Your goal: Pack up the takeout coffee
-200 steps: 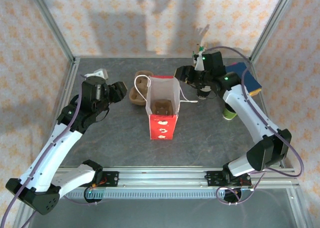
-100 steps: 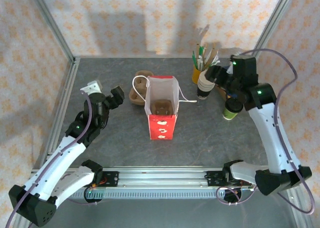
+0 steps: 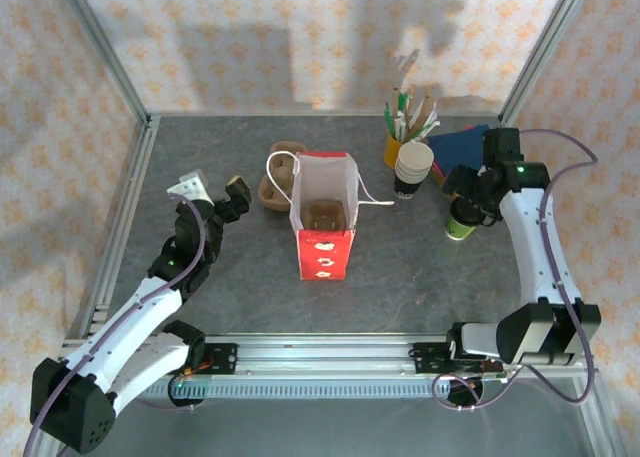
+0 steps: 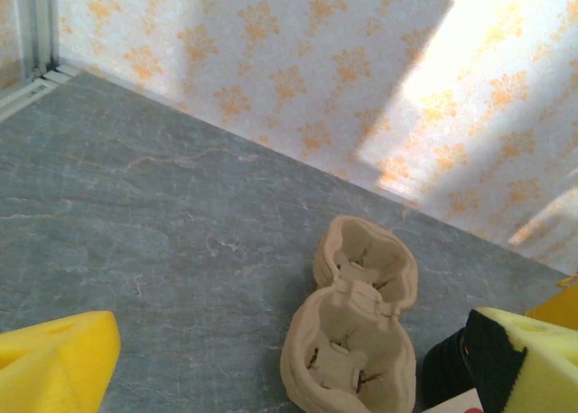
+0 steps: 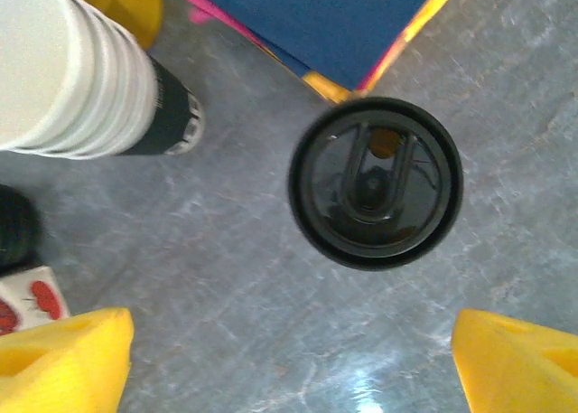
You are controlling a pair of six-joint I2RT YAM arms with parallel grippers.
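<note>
Right fingers (image 5: 63,354) gape wide and empty above the coffee (image 5: 375,183), upright on the counter (image 5: 226,277) at frame centre. Left fingers (image 4: 54,359) are wide too. An off-centre descent could clip the lid and tip it toward the cup stack (image 5: 63,70).

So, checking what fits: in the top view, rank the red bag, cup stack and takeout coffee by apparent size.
1. Red bag.
2. Cup stack.
3. Takeout coffee, partly under the right gripper, so roughly.
</note>
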